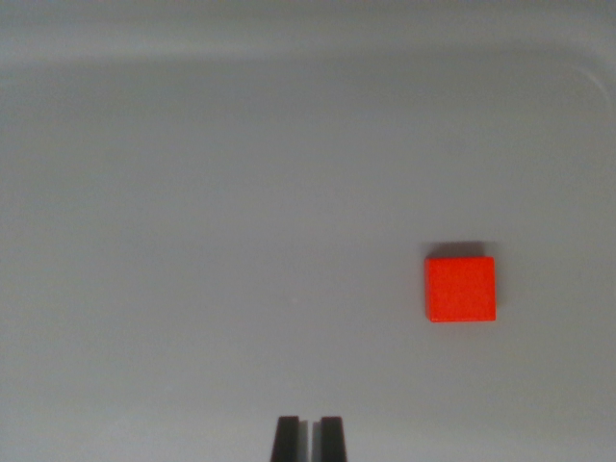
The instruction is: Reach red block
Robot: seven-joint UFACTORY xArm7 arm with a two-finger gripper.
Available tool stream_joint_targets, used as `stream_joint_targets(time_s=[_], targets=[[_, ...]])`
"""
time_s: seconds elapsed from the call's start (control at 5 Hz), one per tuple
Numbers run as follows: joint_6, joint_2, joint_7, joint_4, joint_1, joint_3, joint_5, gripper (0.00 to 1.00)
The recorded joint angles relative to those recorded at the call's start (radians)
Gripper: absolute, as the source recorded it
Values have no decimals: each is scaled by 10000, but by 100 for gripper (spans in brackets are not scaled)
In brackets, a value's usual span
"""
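Your fingers (308,438) sit nearly closed, holding nothing — steer toward the wrist view's right, centre over the block (461,289), then descend.

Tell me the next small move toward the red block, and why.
Probably shift toward the wrist view's right and a little forward. The red block lies right of and above the gripper, whose fingertips sit at the bottom centre, nearly together with nothing between them. The grey surface between them looks bare, so a sideways move should line the gripper up with the block.

fingers (286,439): cut off by bottom edge | only dark tips visible
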Motion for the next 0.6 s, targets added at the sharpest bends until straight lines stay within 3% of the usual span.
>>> stream_joint_targets(time_s=[0.2, 0.4, 0.6], targets=[[0, 0, 0, 0, 0, 0, 0, 0], [-439, 239, 6, -214, -64, -57, -5, 0], [-439, 239, 6, -214, -64, -57, -5, 0]])
